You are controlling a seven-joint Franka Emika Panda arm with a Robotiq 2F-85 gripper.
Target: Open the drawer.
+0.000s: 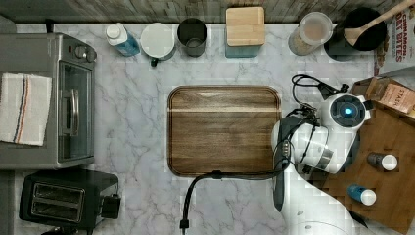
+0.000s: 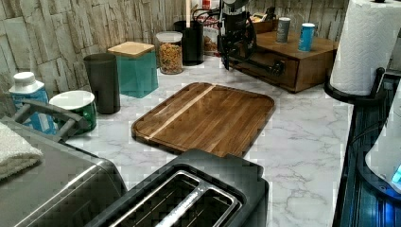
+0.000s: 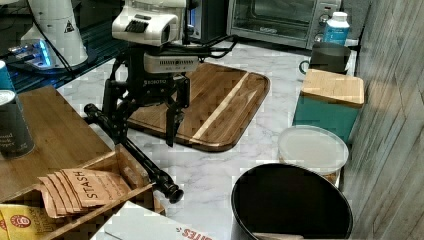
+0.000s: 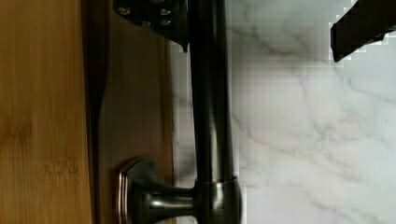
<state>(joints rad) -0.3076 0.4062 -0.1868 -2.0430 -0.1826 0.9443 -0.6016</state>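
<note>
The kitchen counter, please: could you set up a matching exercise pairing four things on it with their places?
Things:
1. wooden tray
2. toaster oven
3. black toaster
4. gripper

Places:
A. the top view's lower left corner
B. astride the bar handle of the drawer
C. middle of the marble counter
D. the top view's left edge, with a folded towel on top

Pairs: 1-C, 2-D, 3-A, 4-B

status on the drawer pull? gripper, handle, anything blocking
Gripper open, fingers straddling the bar handle. Drawer not visibly pulled out. Wooden tray lies on the counter in front of it.
</note>
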